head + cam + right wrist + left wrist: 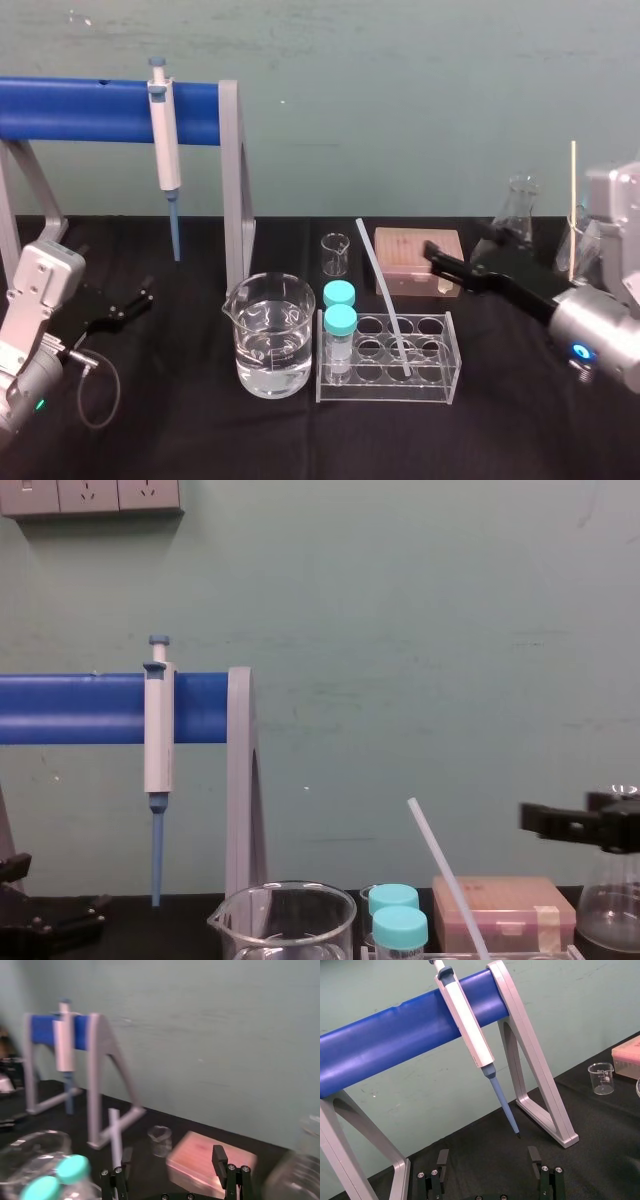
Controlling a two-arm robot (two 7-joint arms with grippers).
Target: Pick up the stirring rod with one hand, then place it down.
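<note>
On the black surface [300, 445] we see the blue-barred stand [100, 108] upper left, then the water beaker [268, 335] and clear rack [385, 398] at centre. The stirring rod [383, 295] leans in the rack beside two teal-capped vials [340, 335]. The right gripper [170, 1157], centre right by the pink box [410, 255], gapes wide and empty. The left gripper [487, 1157], lower left, does likewise.

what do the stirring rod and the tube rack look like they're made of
The stirring rod looks like frosted glass or plastic, milky white and translucent with a dull surface; which one I cannot tell. The tube rack looks like clear acrylic: see-through walls with bright glossy edges.
</note>
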